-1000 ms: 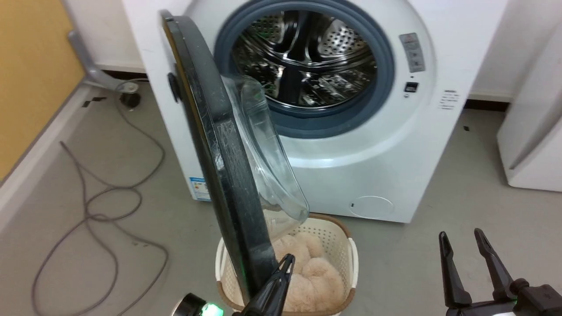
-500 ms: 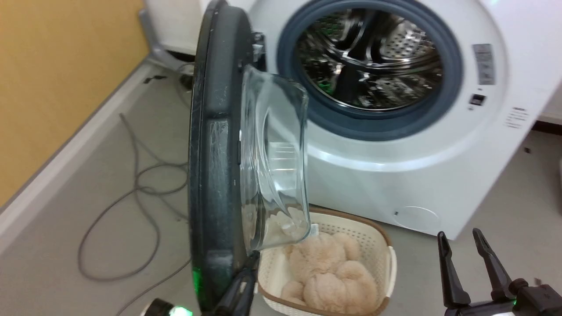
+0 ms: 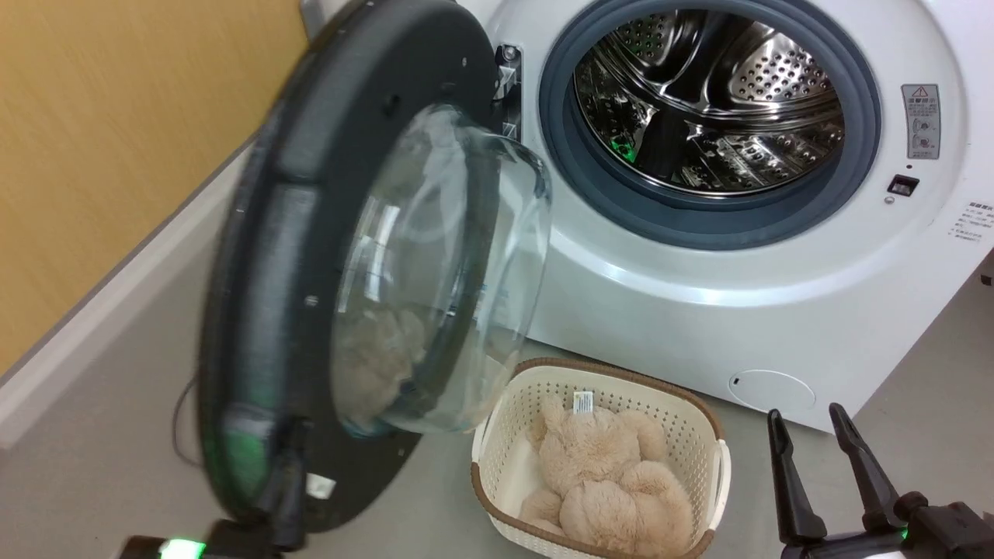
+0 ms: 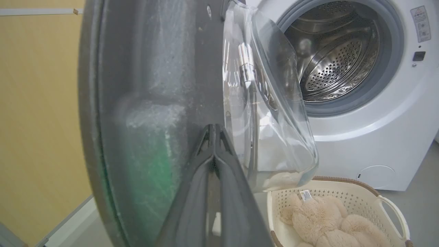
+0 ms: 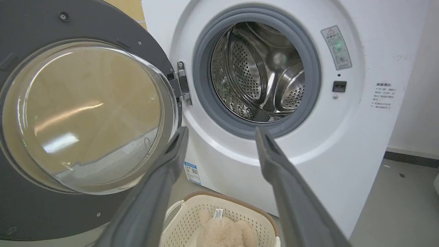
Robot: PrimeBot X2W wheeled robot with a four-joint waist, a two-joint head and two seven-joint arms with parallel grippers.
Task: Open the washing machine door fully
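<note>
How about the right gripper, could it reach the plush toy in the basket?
Probably yes: the right gripper is open just beside the basket, the plush toy lies uncovered, and the washing machine door stands off to the left.

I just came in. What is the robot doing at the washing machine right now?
The robot is opening the door of the washing machine. Its left gripper, fingers shut together, presses on the door's inner side near the rim. The door stands wide open and the drum is exposed. The right gripper hangs open, apart from it, holding nothing. A basket with a plush toy sits in front of the machine.
</note>
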